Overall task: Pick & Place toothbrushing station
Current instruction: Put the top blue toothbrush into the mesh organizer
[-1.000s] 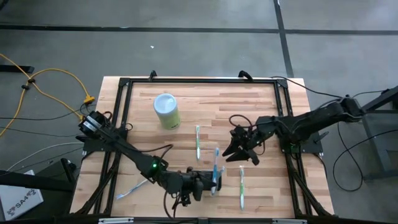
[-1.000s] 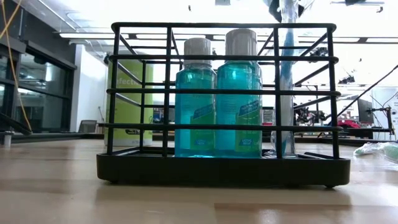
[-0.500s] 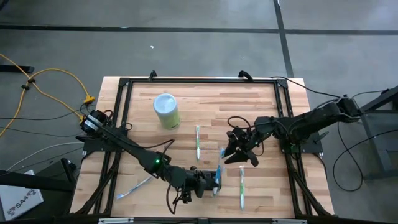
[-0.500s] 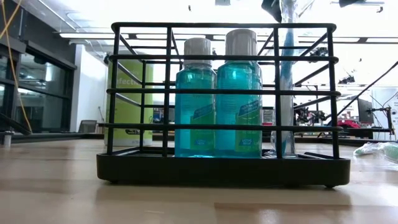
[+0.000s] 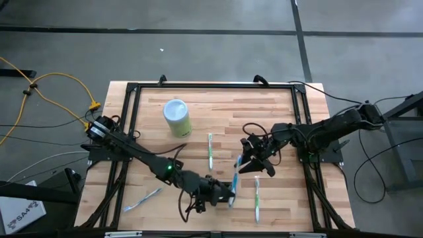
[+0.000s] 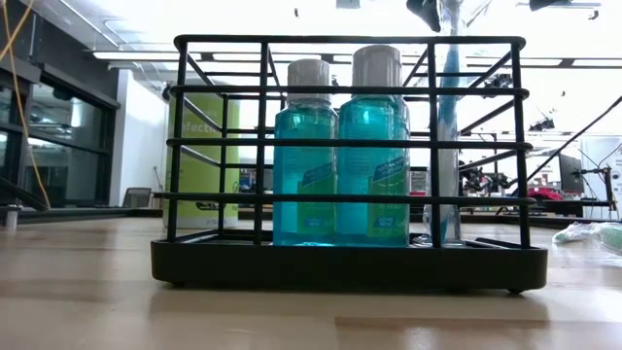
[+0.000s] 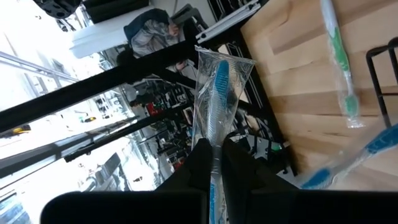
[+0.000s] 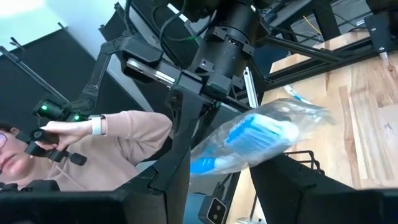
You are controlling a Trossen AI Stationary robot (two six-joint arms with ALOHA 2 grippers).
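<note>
The wooden counter [image 5: 277,106] carried a black frame round its edge, and both dark arms reached in over its near half. The station [image 6: 350,262], a black wire rack on a solid base, stood upright on the counter right in front of the low camera, with two blue bottles [image 6: 309,156] side by side inside it. A pale green cylinder [image 5: 177,118] stood well apart from the arms, toward the far left of the counter. The left end effector [image 5: 225,193] was high over the near part, its fingers together and clamped on the handle of a wrapped brush [image 7: 217,81], whose blue head pointed away from the wrist. The right end effector [image 5: 246,164] sat just beyond it, near the counter's middle, with its fingers apart; a bagged brush [image 8: 261,134] lay across the gap between them, though whether they actually gripped it was hard to make out. Three loose brushes lay flat on the wood: one near the middle [image 5: 210,151], one beside the right end effector [image 5: 256,198], and one at the near left [image 5: 142,199].
</note>
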